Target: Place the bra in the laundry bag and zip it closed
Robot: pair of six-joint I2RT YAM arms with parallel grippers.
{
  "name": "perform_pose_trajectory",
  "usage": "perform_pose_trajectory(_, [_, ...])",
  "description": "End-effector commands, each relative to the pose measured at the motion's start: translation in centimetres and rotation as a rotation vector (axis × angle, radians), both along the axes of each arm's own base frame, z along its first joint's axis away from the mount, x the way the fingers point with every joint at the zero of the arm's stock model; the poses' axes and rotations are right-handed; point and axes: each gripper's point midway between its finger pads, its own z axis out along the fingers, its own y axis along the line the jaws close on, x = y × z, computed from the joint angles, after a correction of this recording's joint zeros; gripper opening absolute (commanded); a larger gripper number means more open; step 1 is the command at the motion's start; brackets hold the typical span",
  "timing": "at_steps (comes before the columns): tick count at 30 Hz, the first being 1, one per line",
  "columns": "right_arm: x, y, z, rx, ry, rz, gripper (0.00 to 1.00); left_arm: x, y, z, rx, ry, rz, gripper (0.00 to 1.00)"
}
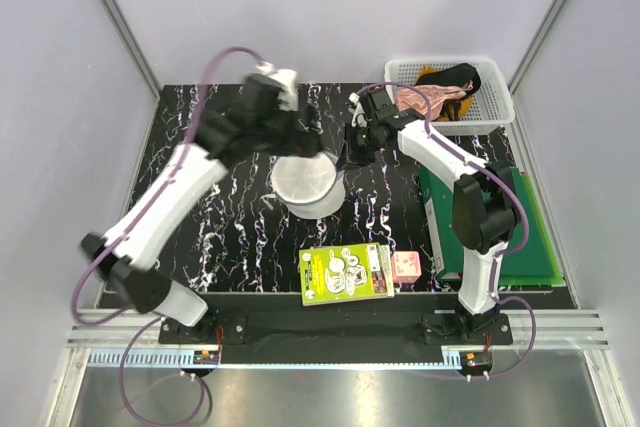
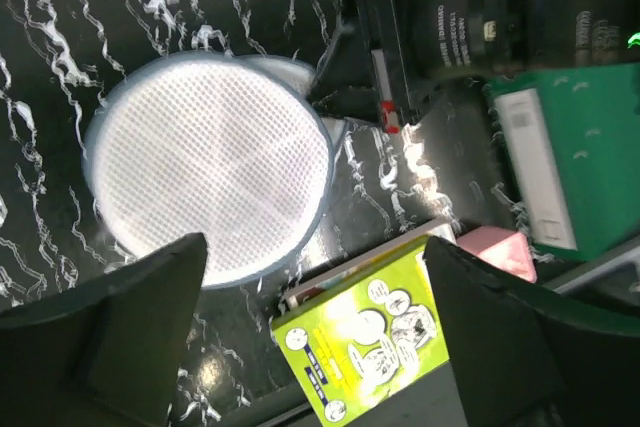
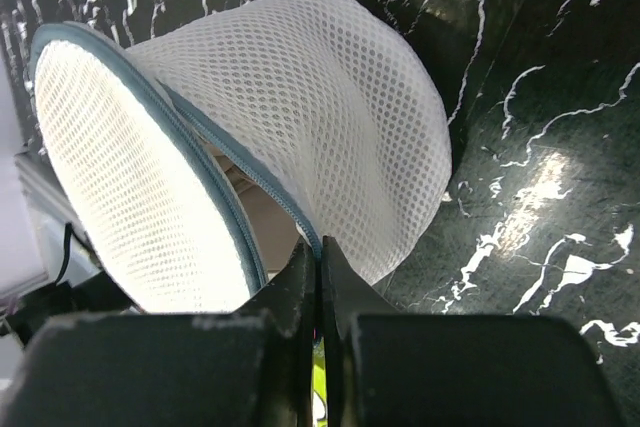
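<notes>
The white mesh laundry bag (image 1: 305, 185) lies on the black marbled table; it also shows in the left wrist view (image 2: 210, 172) and the right wrist view (image 3: 340, 97). Its lid is lifted a little on one side. In that gap a beige-tan piece of the bra (image 3: 268, 225) shows inside the bag. My right gripper (image 3: 320, 252) is shut on the grey zip rim at the bag's right side (image 1: 350, 147). My left gripper (image 2: 315, 257) is open and empty, hovering above the bag's far edge (image 1: 298, 142).
A white lattice basket (image 1: 500, 97) at the back right holds a pink garment (image 1: 415, 99) and a black one (image 1: 455, 77). A green book (image 1: 347, 272) and a pink box (image 1: 405, 267) lie near the front edge. A green board (image 1: 535, 237) lies at the right.
</notes>
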Motion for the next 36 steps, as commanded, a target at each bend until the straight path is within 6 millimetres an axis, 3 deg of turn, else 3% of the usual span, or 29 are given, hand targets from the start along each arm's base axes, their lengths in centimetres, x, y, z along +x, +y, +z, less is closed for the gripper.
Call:
perform_pose_trajectory(1, [0.0, 0.4, 3.8, 0.117, -0.087, 0.081, 0.01, -0.6, 3.8, 2.6, -0.285, -0.027, -0.120, 0.99])
perform_pose_trajectory(2, [-0.1, 0.5, 3.9, 0.128, -0.087, 0.095, 0.01, 0.6, 5.8, 1.8, -0.319, -0.006, -0.088, 0.99])
perform_pose_trajectory(6, [-0.5, 1.2, 3.9, 0.167, -0.098, 0.180, 0.02, 1.7, 6.4, -4.5, -0.318, 0.132, -0.149, 0.99])
perform_pose_trajectory(10, [-0.2, 1.3, 3.5, 0.175, -0.120, 0.237, 0.02, 3.1, 5.4, -7.0, -0.327, 0.167, -0.202, 0.99])
perform_pose_trajectory(12, [-0.1, 1.7, 3.5, 0.211, -0.109, 0.267, 0.02, 3.9, 4.6, -6.9, -0.354, 0.151, -0.240, 0.99])
perform_pose_trajectory(13, [-0.1, 1.8, 3.6, 0.219, -0.113, 0.283, 0.02, 4.5, 4.5, -8.2, -0.343, 0.177, -0.243, 0.99])
perform_pose_trajectory(18, [0.4, 2.8, 3.9, 0.261, -0.102, 0.314, 0.09, 4.2, 4.2, -11.4, -0.354, 0.252, -0.281, 0.99])
perform_pose_trajectory(23, [2.3, 3.4, 5.1, 0.258, -0.121, 0.281, 0.09, 3.2, 4.0, -12.1, -0.385, 0.277, -0.274, 0.90])
perform_pose_trajectory(24, [3.1, 3.4, 4.4, 0.238, -0.114, 0.261, 0.10, 2.9, 3.8, -11.9, -0.401, 0.280, -0.274, 0.85])
perform_pose_trajectory(25, [3.3, 3.2, 4.1, 0.213, -0.088, 0.229, 0.14, 2.3, 3.8, -12.4, -0.426, 0.324, -0.233, 0.83])
perform_pose_trajectory(26, [4.4, 3.2, 5.1, 0.199, -0.111, 0.203, 0.16, 2.6, 3.7, -12.1, -0.439, 0.307, -0.217, 0.82])
perform_pose_trajectory(27, [5.2, 3.0, 4.2, 0.156, -0.104, 0.167, 0.20, 2.6, 4.1, -11.6, -0.432, 0.283, -0.178, 0.83])
perform_pose_trajectory(28, [5.2, 2.4, 3.9, 0.123, -0.067, 0.130, 0.32, 2.5, 4.4, -11.5, -0.437, 0.289, -0.129, 0.88])
perform_pose_trajectory(29, [5.9, 2.3, 5.0, 0.110, -0.091, 0.107, 0.36, 2.7, 4.7, -10.9, -0.429, 0.255, -0.103, 0.91])
perform_pose_trajectory(30, [6.3, 1.7, 4.8, 0.083, -0.084, 0.075, 0.40, 3.1, 5.5, -9.5, -0.411, 0.195, -0.058, 0.94])
perform_pose_trajectory(31, [6.1, 1.0, 4.9, 0.064, -0.057, 0.055, 0.50, 3.3, 5.9, -8.7, -0.406, 0.159, -0.041, 0.99])
perform_pose_trajectory(33, [6.1, -0.2, 5.7, 0.033, -0.043, 0.021, 0.59, 3.8, 6.5, -6.9, -0.397, 0.097, -0.038, 0.99])
perform_pose_trajectory(36, [5.8, -2.1, 7.6, -0.023, -0.060, -0.002, 0.71, 4.5, 7.0, -6.1, -0.370, 0.075, -0.080, 0.99])
